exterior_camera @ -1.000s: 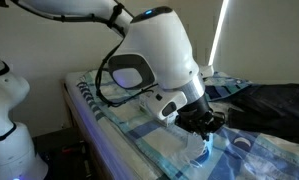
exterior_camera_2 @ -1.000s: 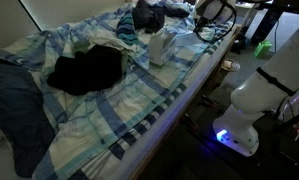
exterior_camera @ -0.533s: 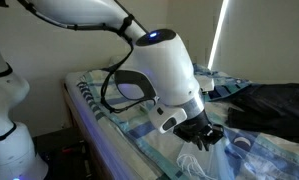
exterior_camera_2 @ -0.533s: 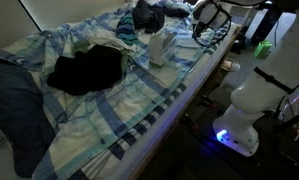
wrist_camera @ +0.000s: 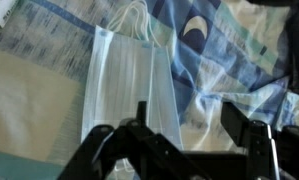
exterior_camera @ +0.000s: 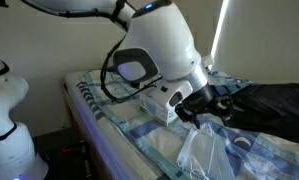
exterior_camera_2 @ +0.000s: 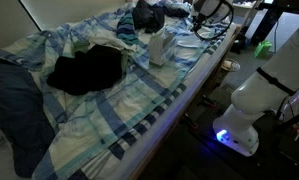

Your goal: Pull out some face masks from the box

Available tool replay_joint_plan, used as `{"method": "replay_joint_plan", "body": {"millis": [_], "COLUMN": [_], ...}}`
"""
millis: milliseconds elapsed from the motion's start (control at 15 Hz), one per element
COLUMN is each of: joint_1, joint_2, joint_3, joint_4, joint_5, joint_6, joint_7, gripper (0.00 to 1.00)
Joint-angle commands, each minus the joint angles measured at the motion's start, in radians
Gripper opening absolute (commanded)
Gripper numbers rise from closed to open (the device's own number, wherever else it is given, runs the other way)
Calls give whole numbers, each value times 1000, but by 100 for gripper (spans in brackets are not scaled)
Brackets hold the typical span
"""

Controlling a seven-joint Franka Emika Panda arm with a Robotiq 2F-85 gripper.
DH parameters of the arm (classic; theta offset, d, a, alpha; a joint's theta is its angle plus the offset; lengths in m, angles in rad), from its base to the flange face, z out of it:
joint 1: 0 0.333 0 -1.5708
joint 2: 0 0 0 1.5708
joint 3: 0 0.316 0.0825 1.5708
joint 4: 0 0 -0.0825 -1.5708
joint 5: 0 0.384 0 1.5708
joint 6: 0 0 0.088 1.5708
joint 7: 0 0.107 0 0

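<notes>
Pale blue face masks (exterior_camera: 201,150) lie on the bedsheet under the gripper (exterior_camera: 205,108), whose jaws stand partly apart.

face masks (wrist_camera: 124,85): pale blue, fine pleat lines, white ear loops at 12 o'clock. bedsheet (exterior_camera_2: 119,115): blue-white plaid. Wrist view, 1 o'clock: dark blue patch (wrist_camera: 194,30) with 1 white crescent. box (exterior_camera_2: 159,45): white. gripper (wrist_camera: 189,130): black. arm (exterior_camera: 159,45): white, black trim. garment (exterior_camera_2: 86,70): black.
</notes>
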Motion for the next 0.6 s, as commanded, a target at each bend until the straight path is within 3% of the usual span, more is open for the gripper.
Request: {"method": "replay_joint_plan", "body": {"millis": [0,400,467,533], "joint_1": [3,-8,1,1], "joint_2": [-164,-323,-262,-276], "joint_3": [29,101,82,87], "joint_4": [-56,-57,-32,-32], "joint_5": [-88,-187,-163,-163], "joint_6": [-40,-250,-197,-209], "joint_7": [24,72,40,41], "gripper": [100,100,100,100]}}
